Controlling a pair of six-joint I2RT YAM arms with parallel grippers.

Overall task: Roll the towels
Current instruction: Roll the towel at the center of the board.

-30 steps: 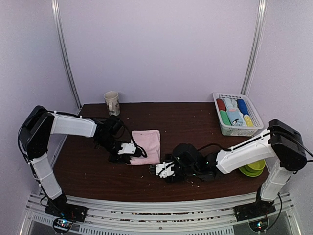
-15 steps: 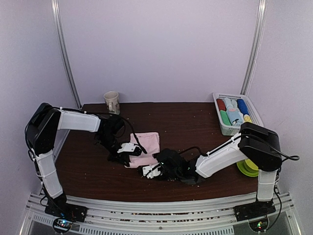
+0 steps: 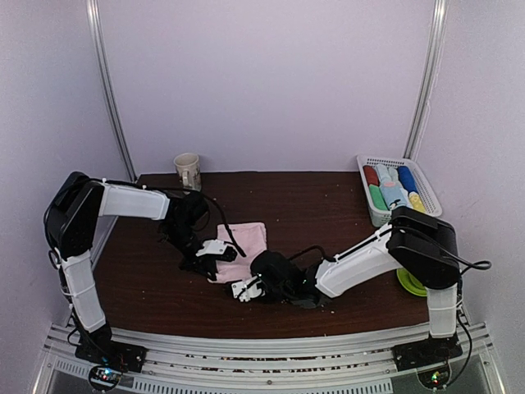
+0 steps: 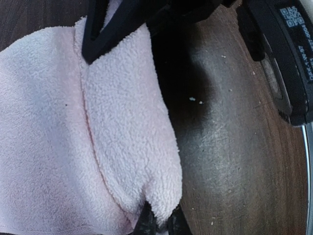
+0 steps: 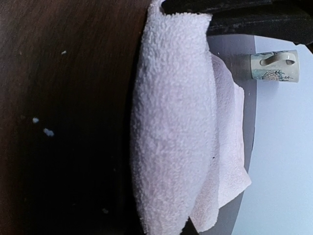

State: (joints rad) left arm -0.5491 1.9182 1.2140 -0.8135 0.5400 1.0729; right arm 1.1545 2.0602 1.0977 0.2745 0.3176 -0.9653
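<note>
A pale pink towel [image 3: 246,240] lies flat mid-table, its near edge folded up into a thick lip [image 4: 127,137]. My left gripper [image 3: 212,256] is at the lip's left end. It is shut on it, and the fabric is pinched between its dark fingertips [image 4: 162,223]. My right gripper [image 3: 246,287] is at the lip's other end. In the left wrist view its black fingers [image 4: 105,29] close over the fabric. In the right wrist view the lip [image 5: 171,137] runs down to the frame's bottom edge and hides the jaws.
A white slatted basket [image 3: 373,215] at the back right holds several rolled coloured towels. A mug [image 3: 188,171] stands at the back left and also shows in the right wrist view [image 5: 274,66]. A green dish [image 3: 413,285] lies under the right arm's elbow. White crumbs dot the dark table.
My right arm has swung left across the front of the table to the towel's near edge, and its jaws have closed. The left gripper has kept its grip and barely shifted.
</note>
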